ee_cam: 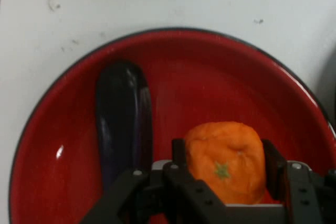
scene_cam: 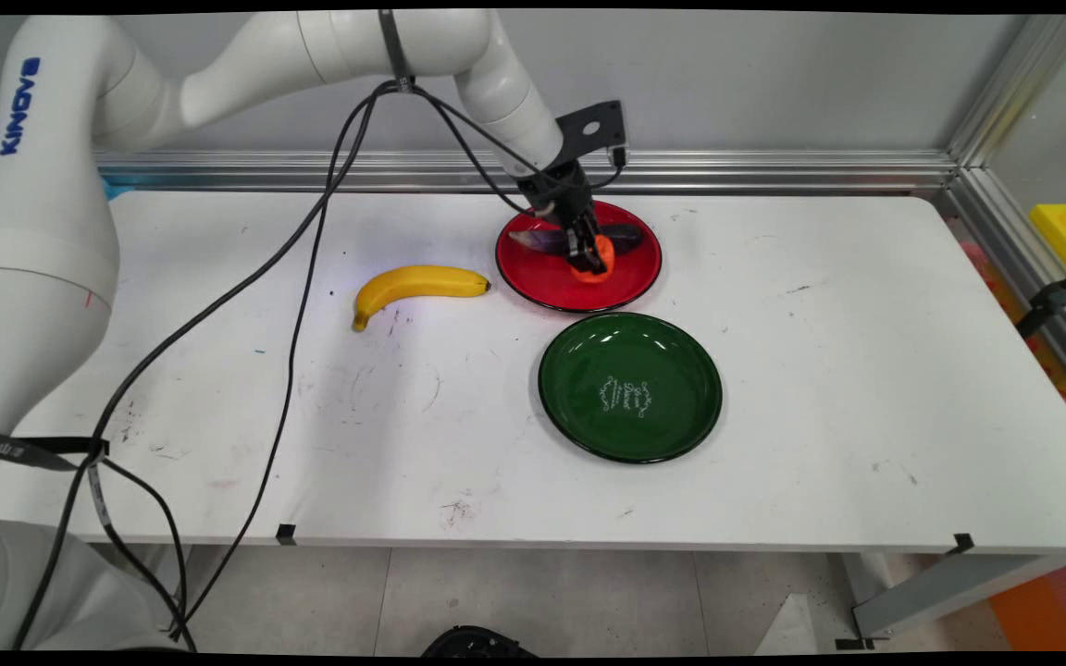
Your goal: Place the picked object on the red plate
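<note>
Tool (ee_cam: 224, 169) clamps the orange (ee_cam: 226, 161) on red plate (ee_cam: 220, 77); eggplant (ee_cam: 123, 119) beside.

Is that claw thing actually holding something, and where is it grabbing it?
The end effector has its fingers on either side of the orange, at its widest part, in the red plate. A firm grip cannot be told.

The table (scene_cam: 774, 277) is white, marked with dark scuffs. One plate (scene_cam: 547, 277) is glossy red with a thin black rim; on it lie an orange (ee_cam: 226, 169), bright orange with a small green stem mark, and an aubergine (ee_cam: 123, 119) of deep purple-black. The gripper (scene_cam: 588, 252) is black. The second plate (scene_cam: 579, 388) is dark green, black-rimmed, with a small white ornamental pattern at its centre. The banana (scene_cam: 417, 282) is yellow.
</note>
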Controlling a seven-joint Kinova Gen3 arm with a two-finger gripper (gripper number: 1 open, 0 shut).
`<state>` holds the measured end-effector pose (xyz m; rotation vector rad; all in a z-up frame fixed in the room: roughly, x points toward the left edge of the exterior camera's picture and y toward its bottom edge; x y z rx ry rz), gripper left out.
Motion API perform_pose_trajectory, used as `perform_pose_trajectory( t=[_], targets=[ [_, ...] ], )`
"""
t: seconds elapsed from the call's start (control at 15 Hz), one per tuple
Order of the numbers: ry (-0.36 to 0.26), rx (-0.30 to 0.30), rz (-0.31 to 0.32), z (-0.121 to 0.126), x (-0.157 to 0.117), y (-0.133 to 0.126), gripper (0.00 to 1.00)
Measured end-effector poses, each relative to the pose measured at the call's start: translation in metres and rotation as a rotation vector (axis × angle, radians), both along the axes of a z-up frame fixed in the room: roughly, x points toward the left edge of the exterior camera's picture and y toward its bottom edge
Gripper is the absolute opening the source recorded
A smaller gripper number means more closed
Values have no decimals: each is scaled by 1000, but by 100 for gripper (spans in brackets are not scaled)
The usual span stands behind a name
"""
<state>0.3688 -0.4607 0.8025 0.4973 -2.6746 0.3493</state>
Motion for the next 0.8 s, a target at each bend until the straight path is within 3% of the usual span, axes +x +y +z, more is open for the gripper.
perform_pose_trajectory(
  t=[0.53, 0.6, 0.8],
  targets=[
    [13, 25, 5, -21, 6, 5, 0],
    [15, 25, 5, -22, 6, 5, 100],
    [18, 19, 4, -23, 5, 4, 100]
  ],
)
